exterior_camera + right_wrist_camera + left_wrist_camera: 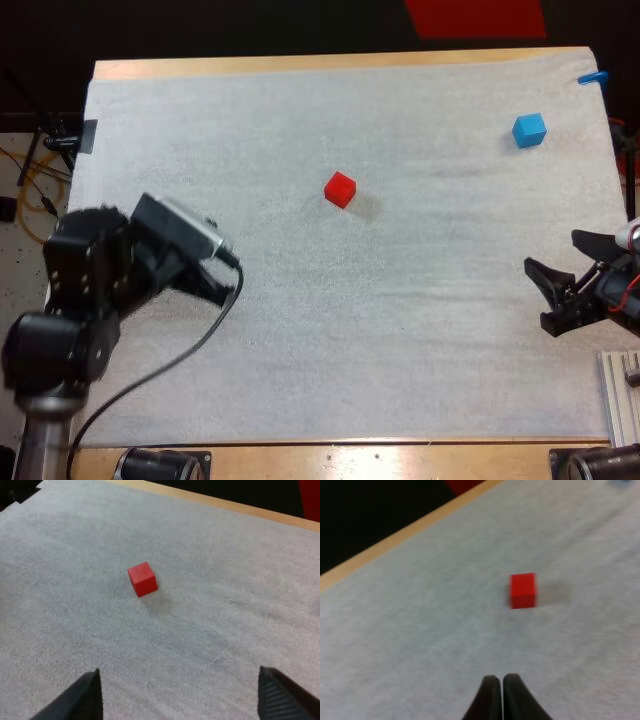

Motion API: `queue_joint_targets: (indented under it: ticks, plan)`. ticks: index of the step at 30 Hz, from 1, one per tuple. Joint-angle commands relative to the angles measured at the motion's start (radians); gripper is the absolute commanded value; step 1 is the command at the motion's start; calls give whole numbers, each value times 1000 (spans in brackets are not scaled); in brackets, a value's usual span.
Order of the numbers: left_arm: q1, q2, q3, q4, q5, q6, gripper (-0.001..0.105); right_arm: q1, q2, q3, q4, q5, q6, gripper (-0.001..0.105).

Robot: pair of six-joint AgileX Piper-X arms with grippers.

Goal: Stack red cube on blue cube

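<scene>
Left tool [222,288]: hanging over the near left part of the mat [300,340], pointing right and far toward the middle; fingers [490,697] pressing together, gripping nothing.
Red cube [340,189]: sitting on the mat about the middle of the table [300,63], slightly left of centre; resting flat, turned a little against the mat's edges, touching nothing.
Blue cube [529,130]: sitting at the far right of the mat, well apart from the red cube, to the right of it and farther off.
Right tool [550,252]: waiting at the near right edge of the mat, facing left; fingers [82,700] standing wide apart, clear of everything, framing the red cube well ahead.
Red cube from the tools: lying far and right of the left tool, far and left of the right tool; looking nearer to the left one, judging by the high view.
Blue cube from the tools: lying nearer to the right one.
Long axis: lacking any, being a cube; only the slight turn needing matching.
Next move, as a judgement: calling for parting the left tool before closing in, or sending in the right one, already standing apart.
Writing: finding no brand, label or readable lettering anywhere.
</scene>
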State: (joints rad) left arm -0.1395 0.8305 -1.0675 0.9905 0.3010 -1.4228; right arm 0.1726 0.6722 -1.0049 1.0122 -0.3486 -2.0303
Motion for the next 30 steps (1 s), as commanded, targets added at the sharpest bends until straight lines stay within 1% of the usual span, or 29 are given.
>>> queue_joint_targets:
  ticks: [1,4,7,9,10,11,12,13,14,15,16,17,18,21,23,26,28,30]
  plan:
    - [-5,-22,1,35,43,-14,0,2,1,-7,-5,-6,-16,63]
    - [-5,-60,1,82,98,-16,0,2,1,-3,-5,-6,-16,63]
    - [-5,-93,1,89,99,-16,1,2,1,2,-7,-6,-16,63]
    - [-5,-107,1,87,99,-16,7,2,6,2,-9,-6,-25,63]
    - [-5,-109,1,87,99,-16,14,2,12,2,-17,-6,-32,63]
    - [-5,-108,1,87,99,-16,25,2,21,2,-25,-6,-33,63]
    - [-5,-108,1,87,99,-16,32,6,29,2,-31,-6,-30,63]
    - [-5,-108,1,87,99,-16,46,12,42,2,-44,-6,-29,63]
    - [-5,-105,1,87,99,-19,64,23,62,2,-60,-2,-25,63]
    - [-5,-105,1,87,99,-20,71,31,73,2,-67,1,-23,63]
    - [-5,-103,1,87,99,-33,83,47,99,2,-85,9,-23,63]
    - [-5,-103,1,87,99,-41,86,69,127,2,-109,15,-23,63]
    - [-5,-103,1,87,99,-42,86,76,136,2,-122,17,-23,63]
    - [-5,-103,1,89,99,-42,86,150,223,2,-199,42,-23,63]
    - [-5,-103,1,89,99,-42,86,191,282,2,-243,68,-43,63]
    - [-5,-103,1,89,99,-42,86,246,367,-10,-305,109,-59,68]
    - [-5,-103,1,89,99,-42,86,271,440,-34,-332,134,-61,74]
    - [-5,-103,1,91,99,-42,85,283,490,-60,-354,161,-63,74]
